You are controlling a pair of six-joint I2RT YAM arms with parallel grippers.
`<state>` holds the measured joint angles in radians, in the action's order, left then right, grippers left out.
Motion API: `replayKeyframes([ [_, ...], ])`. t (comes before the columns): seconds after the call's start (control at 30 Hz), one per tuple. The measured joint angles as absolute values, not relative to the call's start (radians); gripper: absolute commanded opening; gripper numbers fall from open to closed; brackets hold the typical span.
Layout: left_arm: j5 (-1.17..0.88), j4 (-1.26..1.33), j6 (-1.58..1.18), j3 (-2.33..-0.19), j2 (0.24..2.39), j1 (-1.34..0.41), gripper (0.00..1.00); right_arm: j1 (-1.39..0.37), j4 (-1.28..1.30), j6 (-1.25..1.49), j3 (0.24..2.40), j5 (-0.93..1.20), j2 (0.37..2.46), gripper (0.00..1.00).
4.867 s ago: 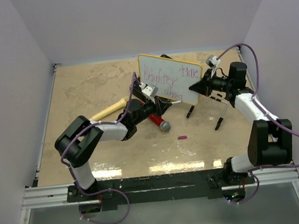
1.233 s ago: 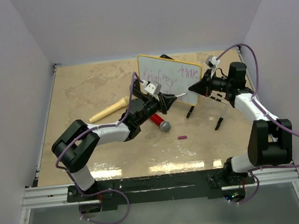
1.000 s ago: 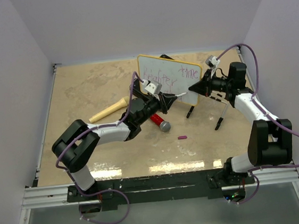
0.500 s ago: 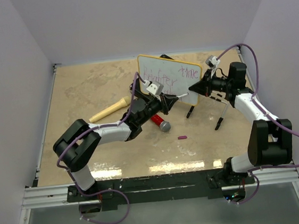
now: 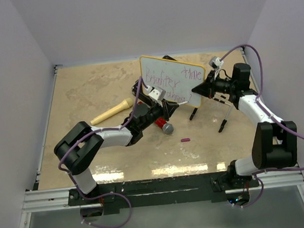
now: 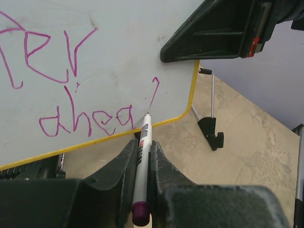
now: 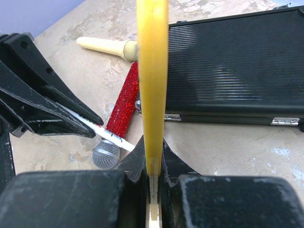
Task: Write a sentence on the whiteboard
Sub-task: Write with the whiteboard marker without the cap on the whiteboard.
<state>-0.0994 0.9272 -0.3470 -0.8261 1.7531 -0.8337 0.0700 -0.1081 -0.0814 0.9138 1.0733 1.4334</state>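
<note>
The whiteboard stands tilted up off the table; my right gripper is shut on its right edge. In the right wrist view the board's yellow rim runs edge-on between the closed jaws of the right gripper. The sentence shows as magenta scrawl in a few lines; the lower line reads "ahea" plus one fresh stroke. My left gripper is shut on a white marker, whose tip touches the board near its lower right corner.
A red glitter microphone and a cream wooden handle lie under the left arm. A black case lies behind the board. A purple cap and two black clip feet rest on the table in front.
The left gripper with the marker has drifted slightly up and right along the board's lower line, and more magenta writing shows there. The right gripper has kept the board still.
</note>
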Motion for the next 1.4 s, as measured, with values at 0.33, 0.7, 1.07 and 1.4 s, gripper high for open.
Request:
replayKeyframes([
  [0.33, -0.101, 0.920, -0.347, -0.811, 1.757, -0.834, 0.00, 0.070, -0.108, -0.081, 0.914, 1.073, 1.433, 0.00],
  [0.7, -0.108, 0.921, -0.348, -0.812, 1.756, -0.834, 0.00, 0.068, -0.108, -0.081, 0.914, 1.073, 1.433, 0.00],
  [1.07, -0.100, 0.932, -0.348, -0.829, 1.701, -0.834, 0.00, 0.067, -0.108, -0.081, 0.914, 1.073, 1.433, 0.00],
  [1.4, -0.099, 0.939, -0.348, -0.860, 1.706, -0.834, 0.00, 0.067, -0.108, -0.081, 0.914, 1.073, 1.433, 0.00],
])
